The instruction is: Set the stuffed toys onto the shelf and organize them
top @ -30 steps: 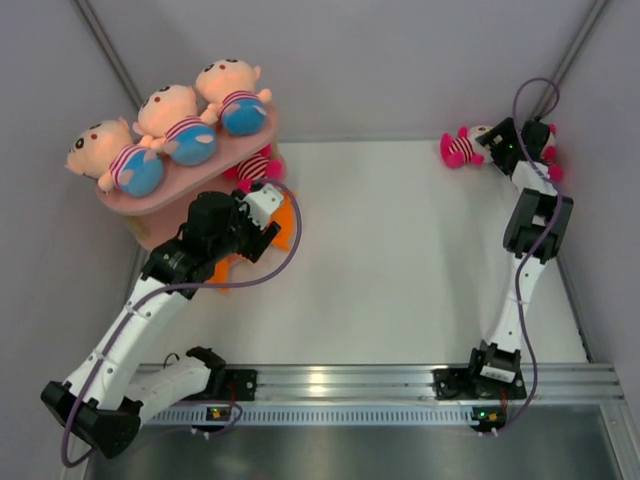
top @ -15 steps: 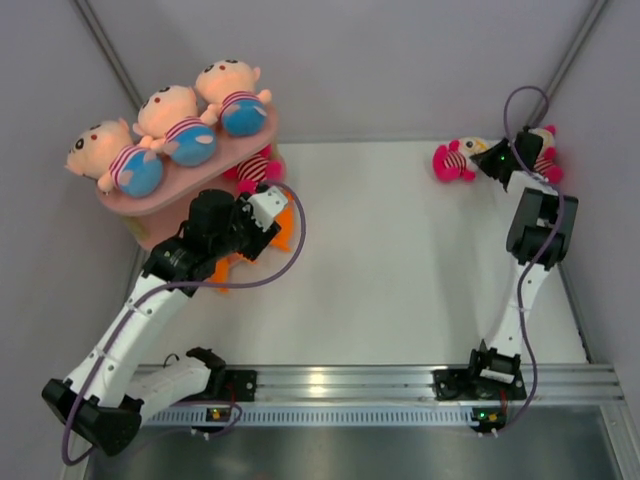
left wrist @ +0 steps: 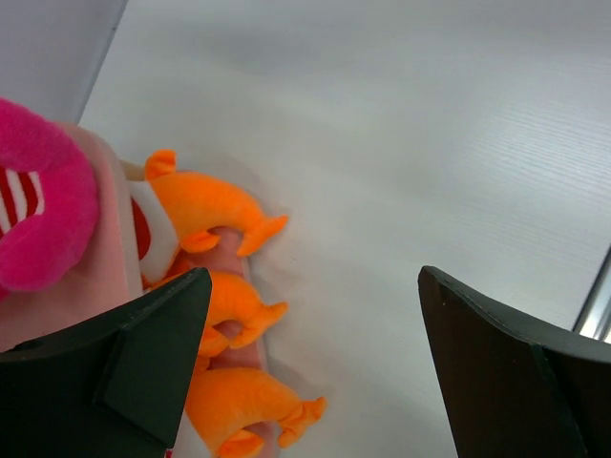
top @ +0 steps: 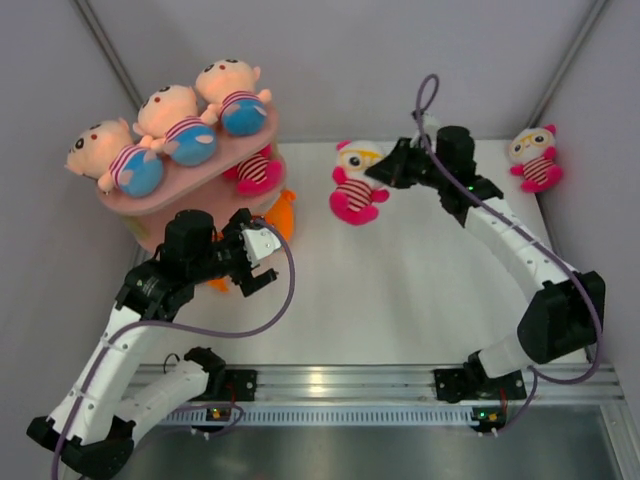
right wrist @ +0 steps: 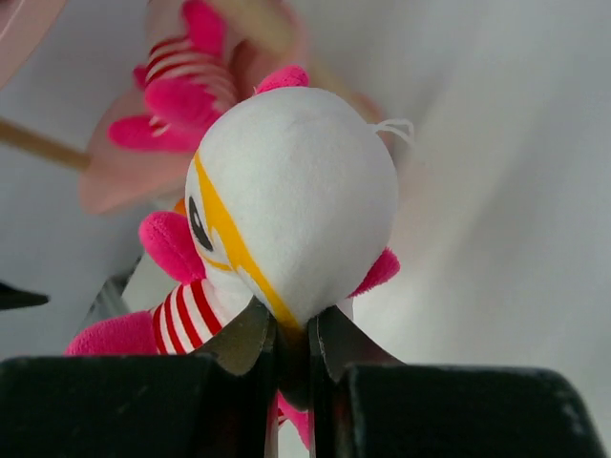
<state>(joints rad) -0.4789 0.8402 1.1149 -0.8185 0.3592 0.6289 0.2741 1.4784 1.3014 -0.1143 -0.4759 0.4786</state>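
The pink shelf (top: 205, 172) stands at the far left with three boy stuffed toys (top: 172, 120) lying on its top board. A white, pink-eared toy (top: 255, 170) sits on a lower tier. My right gripper (top: 375, 175) is shut on another white toy with yellow glasses (top: 352, 188), hanging above the table's middle back. In the right wrist view the jaws (right wrist: 294, 334) pinch the base of its head (right wrist: 296, 191), and the shelf (right wrist: 119, 176) is behind it. A third white toy (top: 535, 160) lies at the far right. My left gripper (top: 268, 255) is open and empty beside the shelf.
Orange plush animals (left wrist: 215, 215) line the shelf's bottom board (left wrist: 105, 277), just behind and beneath my left gripper (left wrist: 310, 372). A pink plush leg (left wrist: 38, 210) overhangs them. Grey walls close in the back and both sides.
My right arm has swung from the far right corner to the middle back, shut on a white toy and carrying it. My left gripper has drawn back from the shelf and opened.
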